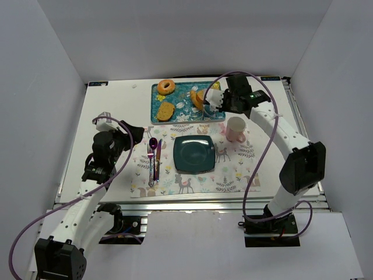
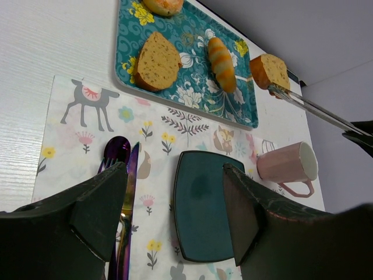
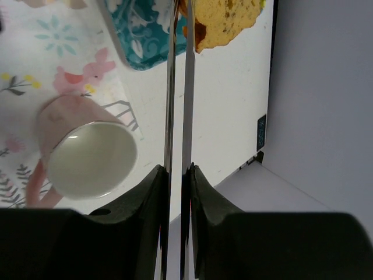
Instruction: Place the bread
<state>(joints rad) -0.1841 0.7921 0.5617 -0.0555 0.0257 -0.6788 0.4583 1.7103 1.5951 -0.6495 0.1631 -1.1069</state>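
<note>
A slice of bread (image 2: 269, 69) is pinched in the tips of metal tongs (image 2: 315, 108), just above the right end of the teal floral tray (image 1: 217, 115). It also shows in the right wrist view (image 3: 227, 20) and from above (image 1: 204, 97). My right gripper (image 3: 176, 169) is shut on the tongs (image 3: 178, 87), over the back right of the table (image 1: 224, 102). A dark teal square plate (image 1: 194, 154) lies on the placemat, in front of the tray. My left gripper (image 2: 175, 170) is open and empty, above the cutlery left of the plate (image 2: 204, 210).
On the tray lie a ring-shaped bun (image 1: 166, 87), a brown slice (image 2: 157, 61) and a striped roll (image 2: 222, 56). A pink mug (image 1: 235, 128) stands upright right of the plate. A purple spoon, fork and knife (image 1: 154, 157) lie left of the plate.
</note>
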